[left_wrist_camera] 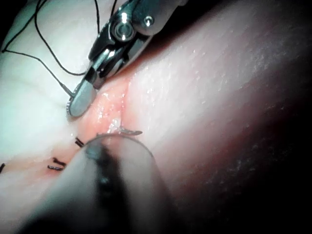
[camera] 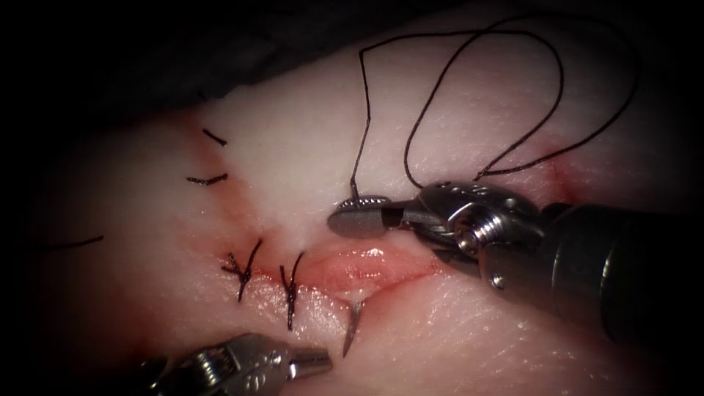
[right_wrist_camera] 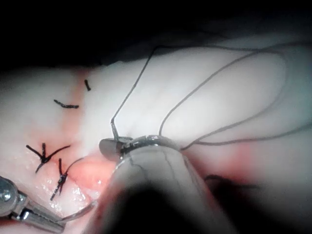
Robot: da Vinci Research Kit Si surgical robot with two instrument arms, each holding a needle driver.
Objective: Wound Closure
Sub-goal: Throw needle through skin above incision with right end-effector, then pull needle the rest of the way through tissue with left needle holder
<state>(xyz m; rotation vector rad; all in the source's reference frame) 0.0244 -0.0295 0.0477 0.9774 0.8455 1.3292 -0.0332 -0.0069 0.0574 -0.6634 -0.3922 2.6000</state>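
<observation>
Needle (camera: pixel 352 324) in tissue (camera: pixel 293 147), tip out below the cut (camera: pixel 367 268); R tool (camera: pixel 358 214) pinches its swaged end w/ thread (camera: pixel 513 110), L tool (camera: pixel 312 361) sits pressed together & empty nr tip, so you follow the curve, w/o levering.

The tissue (camera: pixel 455 337) is pale pink-white, flushed rosier toward the cut (camera: pixel 359 268), whose open middle is glossy salmon-pink with a thin red line along its lower lip. Faint smears of red fluid (camera: pixel 561 172) tint the surface. The thread (camera: pixel 513 81) is dark brown-black, drawn in thin loops over the pale tissue. The tied stitches (camera: pixel 246 271) are black, crossing the cut as short strokes, and the cut ends of thread (camera: pixel 209 179) are black too. The needle (camera: pixel 352 326) is dull silver-grey. Both hands, right (camera: pixel 359 216) and left (camera: pixel 312 361), are shiny silver steel; the right's shaft is dark grey
</observation>
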